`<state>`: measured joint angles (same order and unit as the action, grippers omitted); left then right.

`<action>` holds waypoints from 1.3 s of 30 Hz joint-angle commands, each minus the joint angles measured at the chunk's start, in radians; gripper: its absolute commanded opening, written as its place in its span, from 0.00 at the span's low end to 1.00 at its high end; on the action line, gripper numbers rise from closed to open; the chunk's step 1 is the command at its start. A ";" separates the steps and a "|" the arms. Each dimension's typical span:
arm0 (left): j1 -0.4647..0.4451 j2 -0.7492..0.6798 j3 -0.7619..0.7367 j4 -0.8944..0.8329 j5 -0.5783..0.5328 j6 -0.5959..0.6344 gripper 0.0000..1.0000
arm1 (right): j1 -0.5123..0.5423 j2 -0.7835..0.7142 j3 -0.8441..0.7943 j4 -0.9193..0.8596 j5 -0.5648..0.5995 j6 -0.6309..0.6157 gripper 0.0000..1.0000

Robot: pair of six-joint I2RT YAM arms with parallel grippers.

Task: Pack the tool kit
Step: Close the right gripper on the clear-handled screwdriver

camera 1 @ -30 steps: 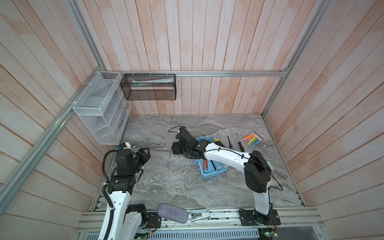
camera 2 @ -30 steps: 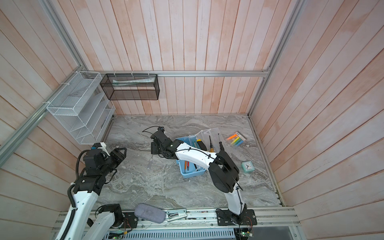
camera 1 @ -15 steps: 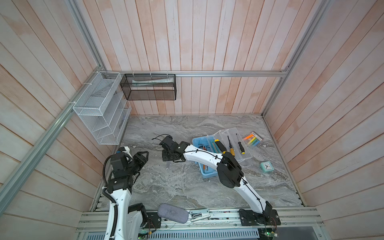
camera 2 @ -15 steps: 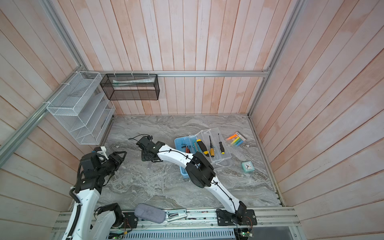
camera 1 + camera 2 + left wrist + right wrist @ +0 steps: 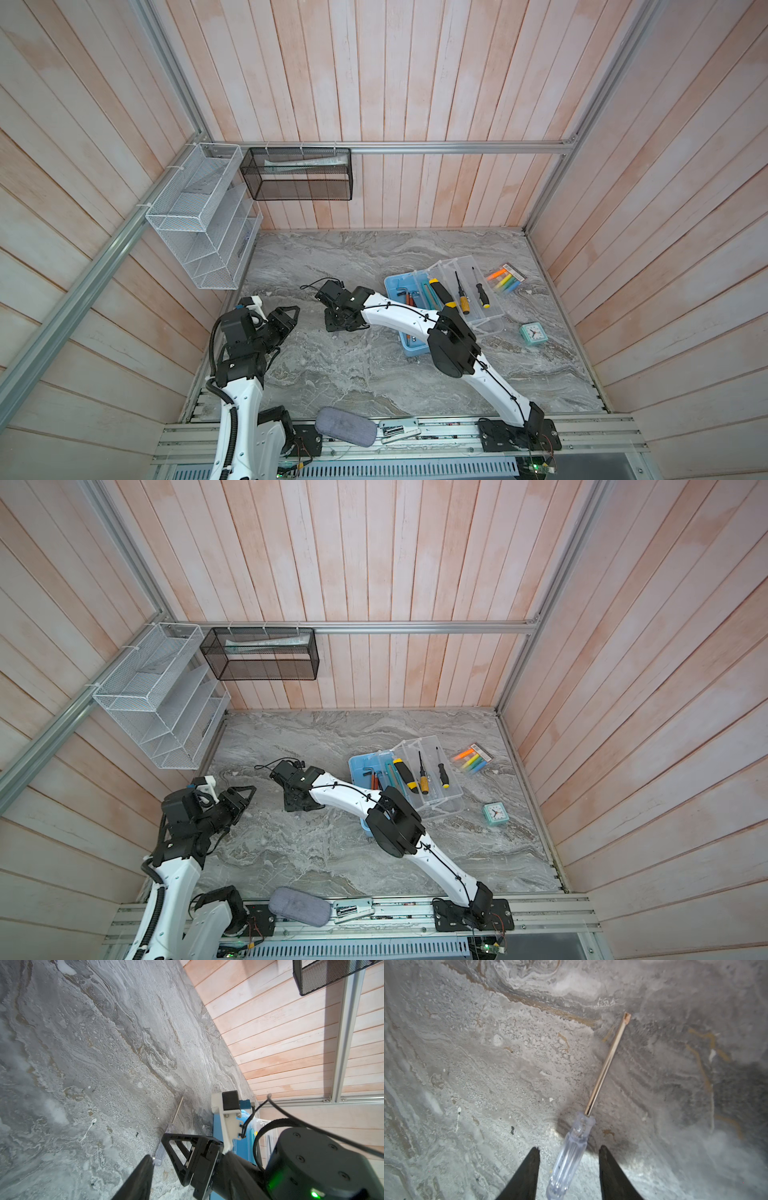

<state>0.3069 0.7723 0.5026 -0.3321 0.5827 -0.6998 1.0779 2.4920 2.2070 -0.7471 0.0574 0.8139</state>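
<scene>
The right end effector (image 5: 569,1149) stands open astride the clear-handled screwdriver (image 5: 579,1128), with a gap on either side of the handle. The tool lies flat on the worktop (image 5: 374,374), well apart from the open light-blue tool kit box (image 5: 392,291). I reckon that slick, round handle could roll or squirt out as the fingers close. Gripped near its butt, the long shaft might droop and catch the box rim. The left end effector (image 5: 289,318) hangs near, parted and empty. The worktop is hard grey marble, so the fingertips could scrape it. Pale wooden planks wall it in, and wire racks hang in the corner.
</scene>
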 commanded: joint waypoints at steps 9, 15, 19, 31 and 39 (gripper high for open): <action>0.005 -0.003 -0.018 0.043 0.043 0.002 0.57 | 0.013 0.031 0.048 -0.086 0.082 -0.030 0.41; 0.004 -0.007 -0.034 0.051 0.047 0.001 0.57 | 0.015 0.048 0.055 -0.075 0.047 -0.038 0.41; 0.004 -0.010 -0.044 0.050 0.051 0.002 0.57 | 0.015 0.065 0.078 -0.089 0.042 -0.039 0.41; 0.005 -0.006 -0.045 0.061 0.060 -0.007 0.57 | 0.028 0.088 0.097 -0.139 0.114 -0.067 0.37; 0.004 -0.011 -0.061 0.071 0.065 -0.018 0.57 | 0.027 0.098 0.097 -0.144 0.110 -0.094 0.29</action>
<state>0.3069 0.7719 0.4549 -0.2832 0.6289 -0.7116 1.1011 2.5500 2.2822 -0.8478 0.1474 0.7422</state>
